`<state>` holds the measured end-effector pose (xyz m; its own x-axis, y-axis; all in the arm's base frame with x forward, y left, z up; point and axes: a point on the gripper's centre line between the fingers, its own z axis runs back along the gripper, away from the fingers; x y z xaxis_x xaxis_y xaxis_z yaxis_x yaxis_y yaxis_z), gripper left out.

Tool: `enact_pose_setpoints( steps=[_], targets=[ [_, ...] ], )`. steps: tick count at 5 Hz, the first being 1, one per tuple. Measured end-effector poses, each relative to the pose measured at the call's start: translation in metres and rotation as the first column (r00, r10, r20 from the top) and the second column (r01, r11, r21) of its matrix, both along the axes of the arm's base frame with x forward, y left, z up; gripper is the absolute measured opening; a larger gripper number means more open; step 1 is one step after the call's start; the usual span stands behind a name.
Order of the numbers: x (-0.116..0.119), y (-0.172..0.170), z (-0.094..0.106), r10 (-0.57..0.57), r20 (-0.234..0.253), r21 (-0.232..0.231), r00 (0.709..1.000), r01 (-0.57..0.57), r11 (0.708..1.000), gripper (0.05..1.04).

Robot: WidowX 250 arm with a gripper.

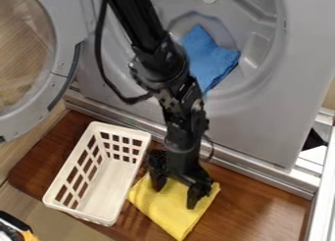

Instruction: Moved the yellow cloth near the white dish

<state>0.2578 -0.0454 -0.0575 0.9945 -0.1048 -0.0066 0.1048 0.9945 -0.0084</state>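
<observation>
Yellow cloth: on the board, spread beside the basket, near corner jutting toward the board's front edge.
Gripper: fingers apart over the cloth, nothing clenched; a shallow close could skim the fabric, or lift one ply and unfold it.
Basket: its wall is so close to the cloth's left corner that I can't tell whether they touch; a sideways drag could bunch cloth against it or shove it.
Sill: behind the gripper, likely bumped if the arm backs up low.
Door: open, left of the arm.
Blue cloth: in the drum, out of the way.
</observation>
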Motion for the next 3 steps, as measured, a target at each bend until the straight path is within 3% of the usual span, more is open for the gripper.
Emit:
enact_pose_setpoints(
  steps=[2,3],
  targets=[
    [0.004,-0.004,0.047,-0.049,0.091,-0.017,0.995,0.050,0.999,0.999],
    [0.000,0.002,0.080,-0.067,0.106,0.015,0.992,0.066,0.998,0.999]
  ],
)
